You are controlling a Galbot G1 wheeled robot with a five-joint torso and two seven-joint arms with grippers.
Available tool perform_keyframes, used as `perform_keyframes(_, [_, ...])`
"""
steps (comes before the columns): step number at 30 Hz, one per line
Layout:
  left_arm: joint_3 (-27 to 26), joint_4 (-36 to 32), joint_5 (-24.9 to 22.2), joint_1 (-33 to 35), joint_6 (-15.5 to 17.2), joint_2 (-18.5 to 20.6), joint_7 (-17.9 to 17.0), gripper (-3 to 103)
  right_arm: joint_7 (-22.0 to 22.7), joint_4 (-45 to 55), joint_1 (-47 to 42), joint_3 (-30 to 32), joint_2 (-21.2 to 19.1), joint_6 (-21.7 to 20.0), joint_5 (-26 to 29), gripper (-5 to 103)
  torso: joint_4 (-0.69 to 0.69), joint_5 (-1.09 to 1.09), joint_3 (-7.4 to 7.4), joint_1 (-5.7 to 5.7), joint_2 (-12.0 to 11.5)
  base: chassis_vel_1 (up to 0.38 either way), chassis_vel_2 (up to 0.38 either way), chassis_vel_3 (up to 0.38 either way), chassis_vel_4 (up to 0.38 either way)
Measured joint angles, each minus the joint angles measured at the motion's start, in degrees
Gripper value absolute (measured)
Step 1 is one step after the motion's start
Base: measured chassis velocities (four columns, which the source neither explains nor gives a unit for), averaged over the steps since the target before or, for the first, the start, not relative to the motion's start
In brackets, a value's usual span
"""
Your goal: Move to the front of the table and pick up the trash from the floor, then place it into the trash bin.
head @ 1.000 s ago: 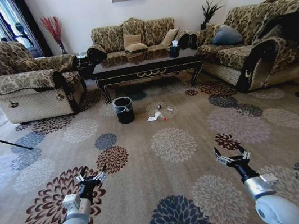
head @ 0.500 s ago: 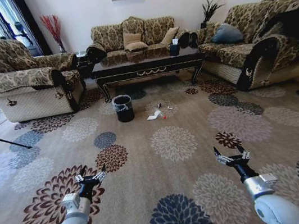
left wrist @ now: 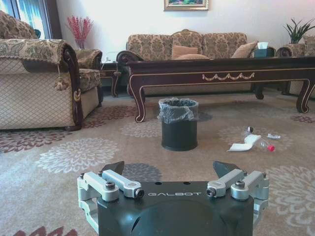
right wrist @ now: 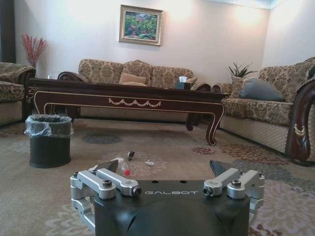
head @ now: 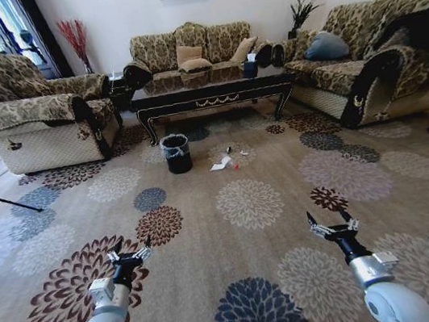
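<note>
The room ahead is a sitting room with a patterned carpet (head: 234, 231). The table (head: 210, 94) stands at the far side of it, in front of the sofa (head: 190, 50), and the robot is well apart from it, so the drive to the front of the table is, as I judge, not finished.

The trash bin (head: 176, 153) stands on the carpet just before the left part of the table, with its clear liner folded over the rim. No trash seems to be lifted yet. The trash (head: 227, 160) lies on the floor to the right of the bin, near it but not touching: a crumpled white paper (left wrist: 241, 146), a small clear bottle (left wrist: 259, 142) with a red cap, a few white scraps and 1 tiny dark bit. So the picking and the placing are both left to do.

The 2 arms are held low and forward over the carpet. The left gripper (head: 129, 254) has its fingers spread wide and holds nothing. The right gripper (head: 332, 226) is the same, spread wide, empty, and touching nothing. Both are far from the trash.
</note>
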Motion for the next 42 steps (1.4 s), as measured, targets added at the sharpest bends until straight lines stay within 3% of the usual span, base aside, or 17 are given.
perform_keyframes(17, [0.1, 0.5, 0.9, 0.3, -0.5, -0.4, -0.2, 100, -1.6, -0.1, -0.1, -0.3, -0.1, 0.8, -0.5, 100, 0.00, 0.00, -0.42, 0.00, 0.0, -0.072, 0.062, 0.066, -0.055])
perform_keyframes(42, [0.0, 1.7, 0.9, -1.1, -1.5, -0.4, -0.3, 100, -1.2, -1.6, 0.9, -2.0, 0.4, 0.7, -1.4, 100, -0.03, -0.04, -0.26, -0.01, 0.0, -0.259, 0.262, 0.257, -0.259])
